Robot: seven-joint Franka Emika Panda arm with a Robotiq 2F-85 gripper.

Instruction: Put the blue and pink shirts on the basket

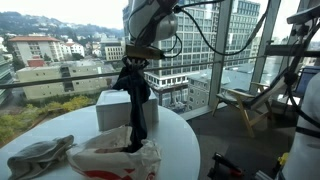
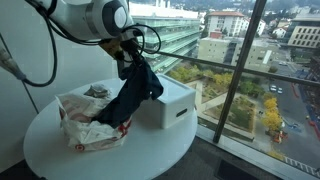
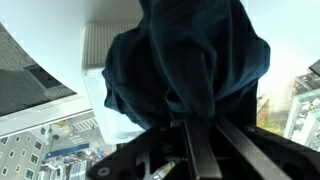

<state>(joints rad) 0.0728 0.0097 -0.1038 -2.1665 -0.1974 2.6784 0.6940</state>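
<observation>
My gripper is shut on a dark blue shirt and holds it up so that it hangs down over the round white table. The shirt's lower end trails onto a crumpled red-and-white plastic bag. A white box-like basket stands right beside the hanging shirt. In the wrist view the blue shirt fills the upper middle of the frame, pinched between my fingers, with the basket behind it.
A grey cloth lies on the table near the red-and-white plastic bag. Tall windows run close behind the table. A wooden-framed chair and other gear stand on the floor beyond the table.
</observation>
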